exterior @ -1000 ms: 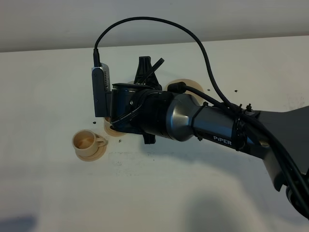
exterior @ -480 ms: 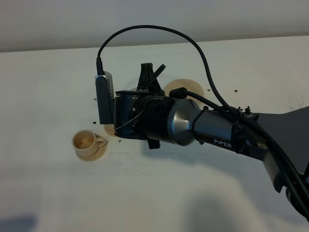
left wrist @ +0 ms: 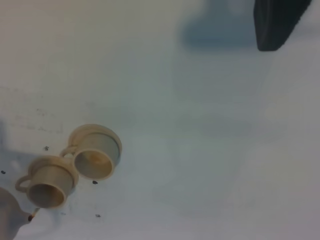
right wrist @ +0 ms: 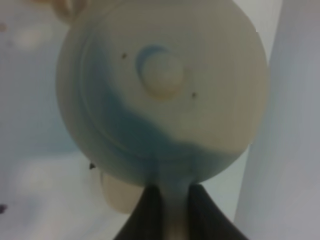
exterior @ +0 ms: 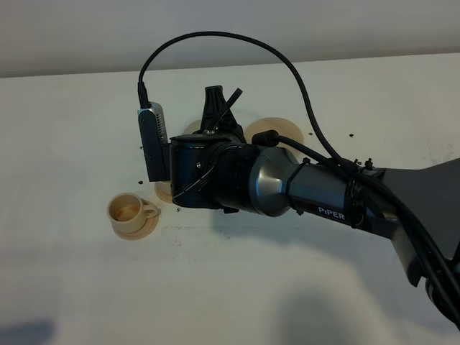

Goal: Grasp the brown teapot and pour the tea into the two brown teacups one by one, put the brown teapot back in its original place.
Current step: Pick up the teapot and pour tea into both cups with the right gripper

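Note:
The brown teapot (right wrist: 150, 125) fills the right wrist view from above, with its lid knob (right wrist: 162, 75) near the middle. My right gripper (right wrist: 170, 202) is shut on its loop handle. In the high view the right arm reaches across the middle, and the wrist and gripper (exterior: 215, 115) hide almost all of the teapot. One teacup (exterior: 131, 210) stands on its saucer at the left. Of the other, only a saucer edge (exterior: 164, 191) shows under the wrist. Both teacups (left wrist: 97, 152) (left wrist: 45, 182) show side by side in the left wrist view. The round coaster (exterior: 279, 131) lies bare behind the arm.
The right arm's dark body (exterior: 316, 194) and its looping cable (exterior: 215, 36) cross the table from the right. Small dark specks (exterior: 350, 134) dot the white tabletop. A dark blurred shape (left wrist: 275, 22) sits in one corner of the left wrist view.
The right wrist has rolled and shifted slightly to the right with the teapot still held. The teacup at the left has not moved.

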`<state>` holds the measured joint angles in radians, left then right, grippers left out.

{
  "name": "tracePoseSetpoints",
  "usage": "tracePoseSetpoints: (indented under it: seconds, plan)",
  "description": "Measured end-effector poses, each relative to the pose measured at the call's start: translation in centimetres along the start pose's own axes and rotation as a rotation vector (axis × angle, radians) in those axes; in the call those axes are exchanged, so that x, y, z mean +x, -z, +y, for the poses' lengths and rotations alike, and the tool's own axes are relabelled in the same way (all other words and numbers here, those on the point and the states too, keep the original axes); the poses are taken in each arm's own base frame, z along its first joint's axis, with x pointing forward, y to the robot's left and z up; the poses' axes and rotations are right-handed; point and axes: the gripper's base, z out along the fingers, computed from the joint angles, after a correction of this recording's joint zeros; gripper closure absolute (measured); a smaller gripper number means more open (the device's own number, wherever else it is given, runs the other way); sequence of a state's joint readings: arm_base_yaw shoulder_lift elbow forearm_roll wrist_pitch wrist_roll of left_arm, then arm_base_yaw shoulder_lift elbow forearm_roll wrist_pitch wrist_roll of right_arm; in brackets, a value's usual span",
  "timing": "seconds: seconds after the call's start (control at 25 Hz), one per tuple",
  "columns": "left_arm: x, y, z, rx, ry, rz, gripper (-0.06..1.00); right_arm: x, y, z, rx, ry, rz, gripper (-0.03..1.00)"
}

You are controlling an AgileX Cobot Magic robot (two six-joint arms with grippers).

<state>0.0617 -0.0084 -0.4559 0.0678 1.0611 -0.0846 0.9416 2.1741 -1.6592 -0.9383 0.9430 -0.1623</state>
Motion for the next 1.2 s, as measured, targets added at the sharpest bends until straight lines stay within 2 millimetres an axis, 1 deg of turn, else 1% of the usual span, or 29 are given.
tracePoseSetpoints:
  seconds: [0.36, 1.2]
  plan:
    - [0.0, 0.0, 0.0, 0.0, 0.0, 0.0, 0.51, -0.22, 0.23, -0.12, 0.033, 0.045, -0.002, 0.87]
    - [0.0, 0.0, 0.0, 0.0, 0.0, 0.0, 0.51, -0.21, 0.22, -0.15, 0.037, 0.136, 0.001, 0.87]
